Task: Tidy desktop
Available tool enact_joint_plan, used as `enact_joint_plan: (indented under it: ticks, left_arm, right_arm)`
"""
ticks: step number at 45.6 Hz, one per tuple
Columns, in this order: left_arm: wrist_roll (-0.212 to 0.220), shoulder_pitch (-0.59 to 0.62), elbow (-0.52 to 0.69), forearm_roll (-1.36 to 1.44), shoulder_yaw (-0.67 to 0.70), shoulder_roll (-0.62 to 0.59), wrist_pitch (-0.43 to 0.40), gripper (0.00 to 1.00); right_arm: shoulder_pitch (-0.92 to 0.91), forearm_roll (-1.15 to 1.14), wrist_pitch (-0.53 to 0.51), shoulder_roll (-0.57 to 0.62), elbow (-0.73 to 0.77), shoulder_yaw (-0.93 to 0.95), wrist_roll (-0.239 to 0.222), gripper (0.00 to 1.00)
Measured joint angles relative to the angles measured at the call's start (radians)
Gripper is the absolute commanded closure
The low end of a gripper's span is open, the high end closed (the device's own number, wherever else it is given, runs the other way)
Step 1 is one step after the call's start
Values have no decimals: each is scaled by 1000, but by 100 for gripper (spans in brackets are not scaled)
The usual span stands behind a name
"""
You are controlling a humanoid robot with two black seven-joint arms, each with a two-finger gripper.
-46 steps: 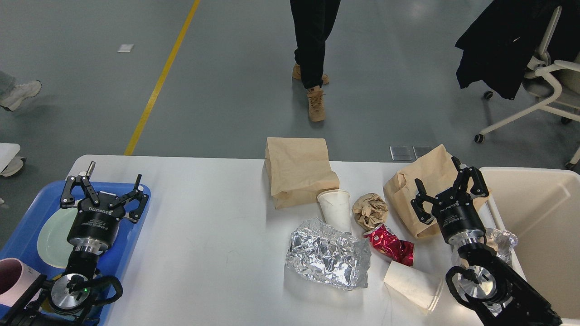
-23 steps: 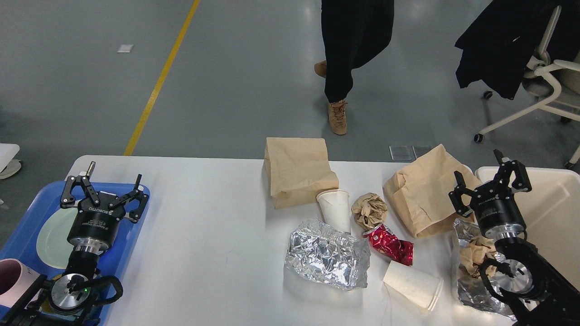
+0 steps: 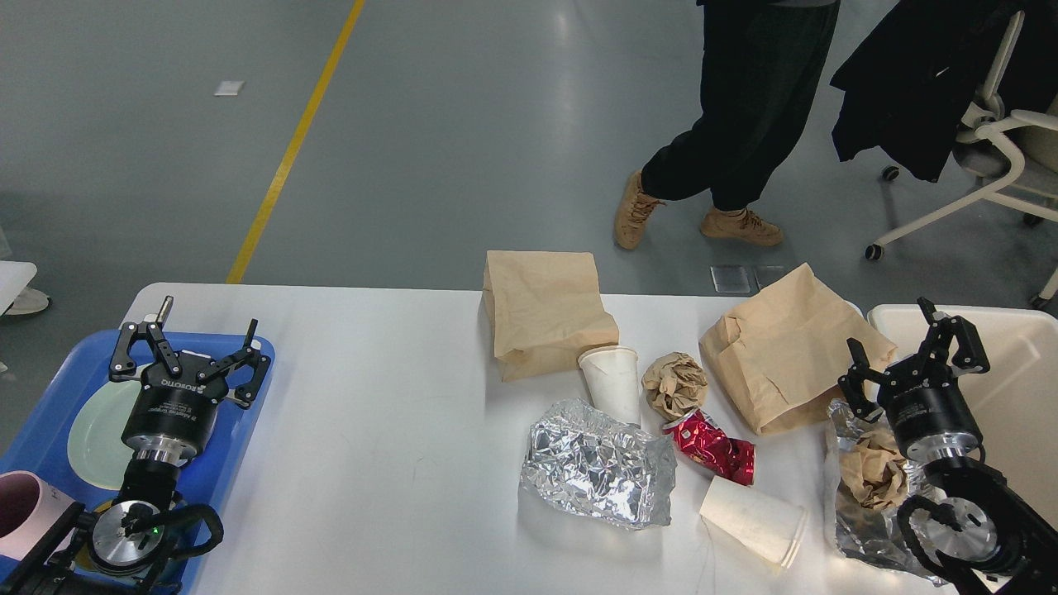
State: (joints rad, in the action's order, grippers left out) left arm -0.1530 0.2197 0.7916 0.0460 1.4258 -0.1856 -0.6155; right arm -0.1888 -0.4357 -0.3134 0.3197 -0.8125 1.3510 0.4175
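The desktop [image 3: 372, 430] lies bare between the blue tray [image 3: 240, 446] and the foil sheet [image 3: 595, 471]. Right of that, paper bags [image 3: 545, 310], cups [image 3: 612, 382] and a red wrapper [image 3: 712, 446] crowd together, blocking passage toward the cream bin [image 3: 1017, 388].

Your white rounded table [image 3: 372, 463] carries two brown paper bags [image 3: 545, 310] far, a tipped white paper cup [image 3: 612, 382], crumpled silver foil [image 3: 597, 473], a crushed red can [image 3: 711, 448] and a tipped white cup [image 3: 754, 519] near.

Blue plastic tray [image 3: 50, 413], left, holding a pale green plate [image 3: 95, 430] and a pink mug [image 3: 18, 512]. Cream bin [image 3: 1012, 397], right. Grey floor [image 3: 430, 140] with a yellow line [image 3: 293, 145]. Person in black trousers [image 3: 748, 91] and tan boots [image 3: 632, 211]. White office chair [image 3: 1004, 157] draped with a dark jacket [image 3: 913, 74].
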Motion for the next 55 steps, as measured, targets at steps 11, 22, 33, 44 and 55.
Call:
enact_joint_plan:
  ticks: [11, 22, 33, 44, 55]
  left_arm:
    - [0, 1, 0, 0, -1, 0, 0, 3]
    - [0, 2, 0, 0, -1, 0, 0, 3]
    - [0, 3, 0, 0, -2, 1, 0, 3]
    - [0, 3, 0, 0, -1, 1, 0, 3]
    - [0, 3, 0, 0, -1, 1, 0, 3]
  right_arm:
    - [2, 0, 2, -8, -5, -4, -3, 0]
    - [0, 32, -1, 34, -13, 5, -108, 0]
    - [-78, 47, 6, 55, -23, 7, -118, 0]
    - [-133, 47, -2, 196, -18, -131, -110, 0]
    - [-447, 49, -90, 417, -22, -716, -109, 0]
